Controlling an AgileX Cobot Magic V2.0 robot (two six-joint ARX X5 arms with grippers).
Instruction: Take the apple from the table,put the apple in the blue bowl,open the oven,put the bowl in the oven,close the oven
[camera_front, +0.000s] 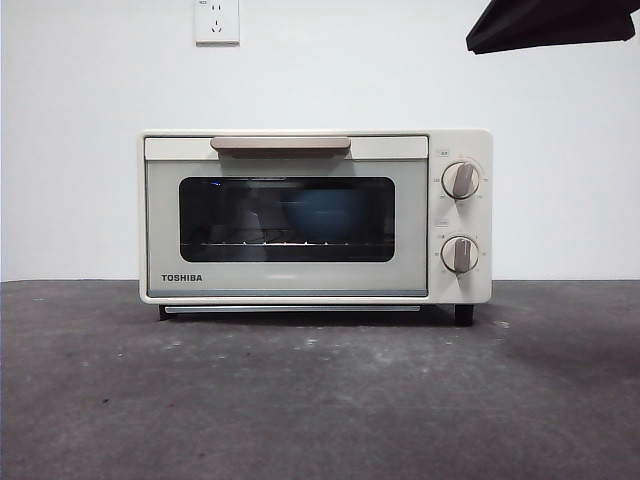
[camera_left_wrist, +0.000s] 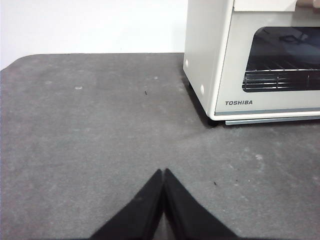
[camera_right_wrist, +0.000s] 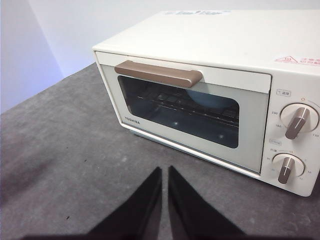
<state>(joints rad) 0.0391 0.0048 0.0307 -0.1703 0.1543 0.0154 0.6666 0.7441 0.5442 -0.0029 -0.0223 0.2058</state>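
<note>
**Inside the shut oven: bowl in place, both pincers empty**

At the middle of the table (camera_front: 320, 400), in the front view, the oven (camera_front: 290, 270) squarely facing the camera, door flush against its frame, beige bar handle (camera_front: 280, 145) level across the top of the door, long axis running 9 to 3 o'clock. Behind the dark glass, on the wire rack, the blue bowl (camera_front: 325, 215), dim but readable as a rounded blue shape, a little toward 3 o'clock of the window's centre. No sign of the apple on the table in any view; presumably in the bowl, though hidden by rim and glass.

Up at 1 o'clock of the front view, only a black arm tip (camera_front: 550, 25), well clear of the oven; the right arm's.

Left gripper (camera_left_wrist: 164, 172): jaws pressed tip to tip, pinching nothing, hovering over bare table, the oven's near corner off at about 1 o'clock, well apart. Right gripper (camera_right_wrist: 165, 170): jaws drawn together with a thin slit between, likewise empty, looking down on the door, the handle ahead at roughly 12 o'clock.

Judged from door and bowl, nothing left of the task. Should the door need a further push or pull, right arm the nearer, handle across its line of approach.
</note>
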